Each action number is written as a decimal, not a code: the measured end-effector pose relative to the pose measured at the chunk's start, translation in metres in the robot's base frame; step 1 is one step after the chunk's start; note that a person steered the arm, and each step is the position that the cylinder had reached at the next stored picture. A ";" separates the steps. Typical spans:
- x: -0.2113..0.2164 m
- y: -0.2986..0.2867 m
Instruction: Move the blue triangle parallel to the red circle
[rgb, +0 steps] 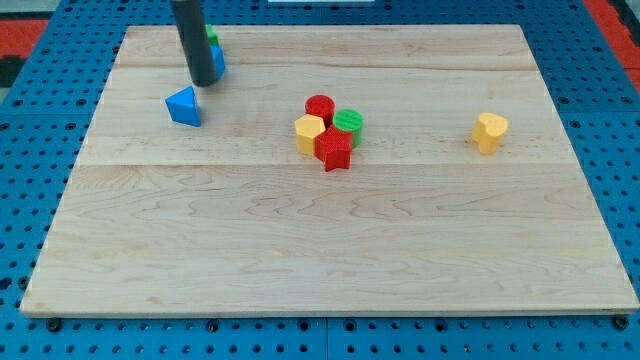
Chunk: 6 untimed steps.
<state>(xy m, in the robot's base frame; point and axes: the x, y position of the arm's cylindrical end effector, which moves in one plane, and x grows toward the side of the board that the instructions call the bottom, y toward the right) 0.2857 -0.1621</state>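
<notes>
The blue triangle (184, 106) lies on the wooden board (330, 240) at the upper left. The red circle (319, 107) stands near the board's middle, at the top of a tight cluster. My tip (203, 82) is just above and to the right of the blue triangle, a small gap apart from it. The rod rises out of the view's top.
The cluster also holds a yellow block (309, 131), a green circle (348, 124) and a red star (335, 149). A blue block (217, 62) and a green block (212, 36) sit behind the rod, partly hidden. A yellow block (489, 131) lies at the right.
</notes>
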 end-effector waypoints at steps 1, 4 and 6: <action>0.016 0.012; 0.089 -0.082; 0.035 -0.112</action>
<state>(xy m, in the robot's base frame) 0.3210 -0.2745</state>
